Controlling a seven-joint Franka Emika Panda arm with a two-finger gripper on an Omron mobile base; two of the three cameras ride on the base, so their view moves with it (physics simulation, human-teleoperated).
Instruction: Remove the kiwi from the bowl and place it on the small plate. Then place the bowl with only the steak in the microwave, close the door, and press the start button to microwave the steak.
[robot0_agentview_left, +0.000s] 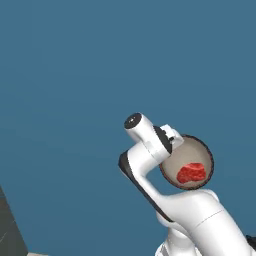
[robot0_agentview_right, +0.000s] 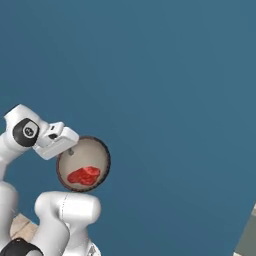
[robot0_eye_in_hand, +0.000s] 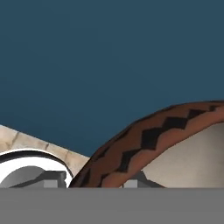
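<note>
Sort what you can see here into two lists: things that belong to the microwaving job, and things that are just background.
Belongs to the job:
- bowl, held up in the air at the claw
- steak, lying inside the bowl

Just background:
- blue wall behind everything
- beige tiled floor, low in the hand view

Open blue space surrounds the bowl (robot0_agentview_left: 200, 150) above and sideways; the robot's own arm crowds below it.

The white hand covers the bowl (robot0_agentview_left: 200, 150) at its ten o'clock rim, hiding the gripper's fingertips, so their grip cannot be judged. In the hand view the bowl runs off the right edge, perhaps clamped below.
</note>
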